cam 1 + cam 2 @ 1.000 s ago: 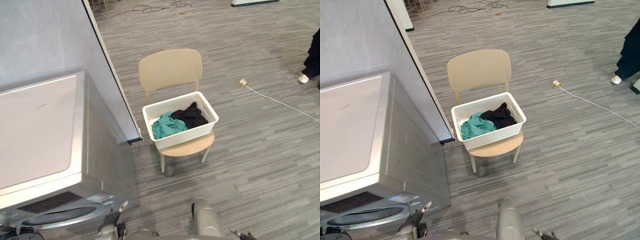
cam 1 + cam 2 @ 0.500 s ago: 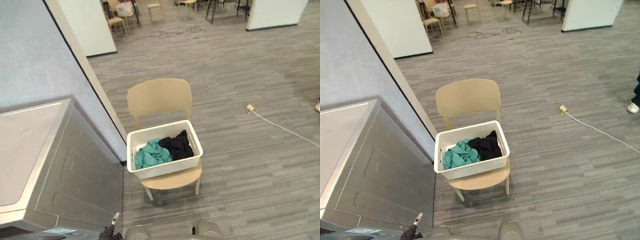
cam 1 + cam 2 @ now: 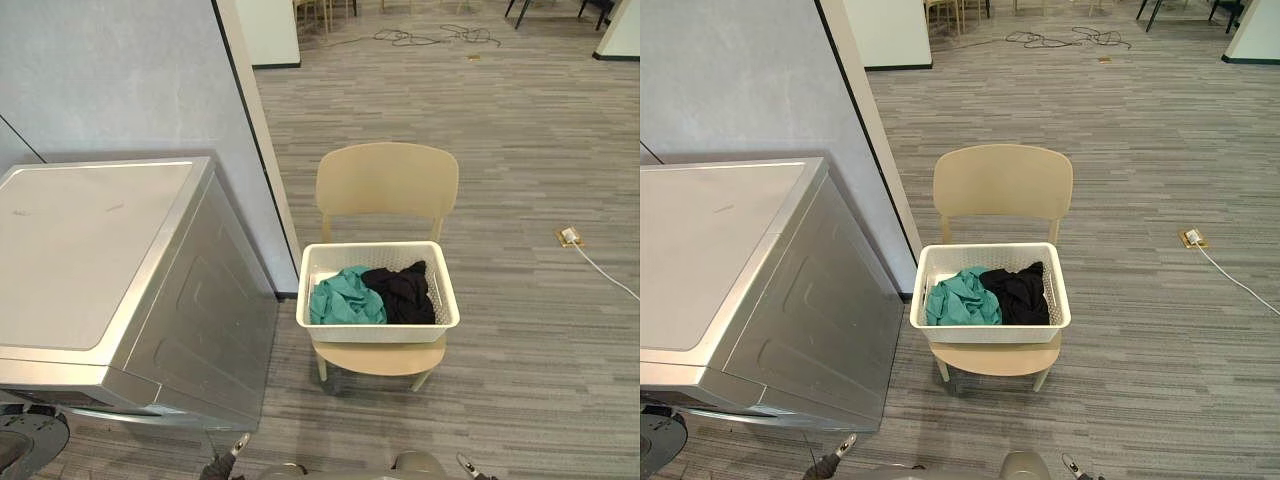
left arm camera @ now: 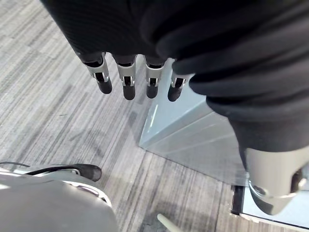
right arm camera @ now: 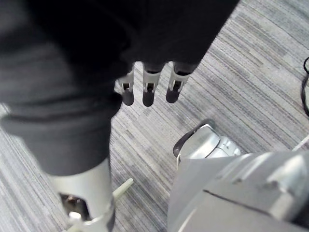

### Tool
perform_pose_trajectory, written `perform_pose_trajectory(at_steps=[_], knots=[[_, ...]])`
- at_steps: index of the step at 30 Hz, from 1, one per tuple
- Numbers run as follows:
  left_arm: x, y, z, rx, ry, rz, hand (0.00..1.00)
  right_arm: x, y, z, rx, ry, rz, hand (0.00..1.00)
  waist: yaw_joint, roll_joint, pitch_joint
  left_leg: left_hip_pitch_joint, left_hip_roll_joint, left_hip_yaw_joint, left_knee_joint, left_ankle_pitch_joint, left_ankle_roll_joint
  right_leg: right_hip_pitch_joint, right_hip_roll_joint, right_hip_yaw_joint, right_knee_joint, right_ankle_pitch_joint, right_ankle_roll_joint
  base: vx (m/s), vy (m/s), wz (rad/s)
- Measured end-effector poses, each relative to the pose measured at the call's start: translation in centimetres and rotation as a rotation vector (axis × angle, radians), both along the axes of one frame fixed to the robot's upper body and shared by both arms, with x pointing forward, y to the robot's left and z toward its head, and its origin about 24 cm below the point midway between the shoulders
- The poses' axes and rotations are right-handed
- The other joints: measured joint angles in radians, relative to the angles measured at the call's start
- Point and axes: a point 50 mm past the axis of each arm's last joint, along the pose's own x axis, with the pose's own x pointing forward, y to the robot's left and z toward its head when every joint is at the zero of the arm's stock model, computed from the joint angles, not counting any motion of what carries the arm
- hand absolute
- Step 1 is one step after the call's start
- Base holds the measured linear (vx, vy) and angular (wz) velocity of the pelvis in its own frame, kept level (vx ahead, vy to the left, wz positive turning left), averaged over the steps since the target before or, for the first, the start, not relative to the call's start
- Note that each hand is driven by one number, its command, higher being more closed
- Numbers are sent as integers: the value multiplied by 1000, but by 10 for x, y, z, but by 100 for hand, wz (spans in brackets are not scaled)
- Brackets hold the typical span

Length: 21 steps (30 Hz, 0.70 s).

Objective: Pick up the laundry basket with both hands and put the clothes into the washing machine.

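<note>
My left hand (image 4: 126, 79) and right hand (image 5: 147, 87) hang over the floor (image 4: 58, 111), well short of the load, fingers straight and relaxed, holding nothing. The white laundry basket (image 3: 378, 332) sits on the beige chair (image 3: 387, 180), right of the washing machine (image 3: 90, 260). Teal and black clothes (image 3: 345, 298) lie inside it.

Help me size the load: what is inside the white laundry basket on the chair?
Inside the laundry basket lie a crumpled teal garment and a black garment, side by side and touching. Anything beneath them, and the basket floor there, is covered.
</note>
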Motion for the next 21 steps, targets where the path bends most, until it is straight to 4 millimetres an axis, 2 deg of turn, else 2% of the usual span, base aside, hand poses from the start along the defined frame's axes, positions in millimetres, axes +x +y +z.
perform_pose_trajectory(at_steps=[1, 2, 3, 4, 6, 10, 12, 16, 18, 19, 21], knots=[[4, 0, 1, 0, -8, -3, 0, 11, -3, 8, -31, -46, 15, 0, -4, -3, 2, 0, 3, 8, 1, 1, 3, -18, 9, 11, 20, 24, 3, -12, 84, -27], [11, -1, 2, -1, -25, -7, 0, 31, -11, 26, -99, -142, 30, 0, -8, -9, 4, -3, 7, 15, 1, 2, 3, -33, 17, 13, 23, 51, 5, 18, 84, -25], [23, -5, 5, -8, -57, -12, 0, 48, -19, 46, -170, -237, 26, 0, -14, -31, 10, -3, 7, 16, 2, 3, 5, -31, 18, 18, -5, 54, 3, 35, 77, -18], [28, -7, 7, -10, -75, -12, 0, 55, -23, 57, -205, -285, 21, 0, -15, -40, 12, -11, 6, 16, 3, 6, 6, -31, 19, 22, -26, 54, 3, 39, 58, -6], [40, -11, 11, -13, -115, -12, 0, 75, -39, 105, -366, -469, -12, 0, -33, -67, 5, -64, 3, -1, 18, 9, 10, -8, 25, 39, -148, 54, 3, 36, 53, 3], [38, -9, 11, 6, -108, 1, 0, 77, -64, 163, -580, -660, -120, 0, -28, -67, 3, -100, 3, -76, 45, 10, 11, 122, 0, 27, -395, 54, 1, 63, -17, 22], [31, -5, 9, 15, -91, 6, 0, 84, -60, 178, -620, -713, -82, 0, -24, -62, 3, -95, 3, -101, 45, 10, 11, 154, 1, 7, -427, 54, 1, 54, -44, 27], [21, -8, 5, 3, -63, 9, 0, 111, -46, 213, -726, -833, 176, 0, 1, -35, 3, -113, 7, -134, 42, 14, 5, 159, 3, -20, -439, 54, 1, -6, -35, 26], [20, -8, 5, 12, -58, -11, 0, 138, -26, 231, -752, -913, 372, 0, 7, -28, 5, -135, 4, -171, 34, 34, -1, 159, -3, -52, -441, 54, 0, -57, -31, 49], [20, -8, 5, 16, -57, -19, 0, 145, -20, 236, -756, -933, 419, 0, 8, -27, 6, -142, 3, -183, 33, 38, -2, 158, -4, -61, -442, 54, 0, -95, -51, 50], [22, -10, 6, 16, -60, -33, 0, 176, 5, 249, -792, -975, 628, 0, 27, -24, 8, -173, 1, -210, 16, 65, -8, 136, -4, -76, -444, 58, -13, -116, -49, 37]])
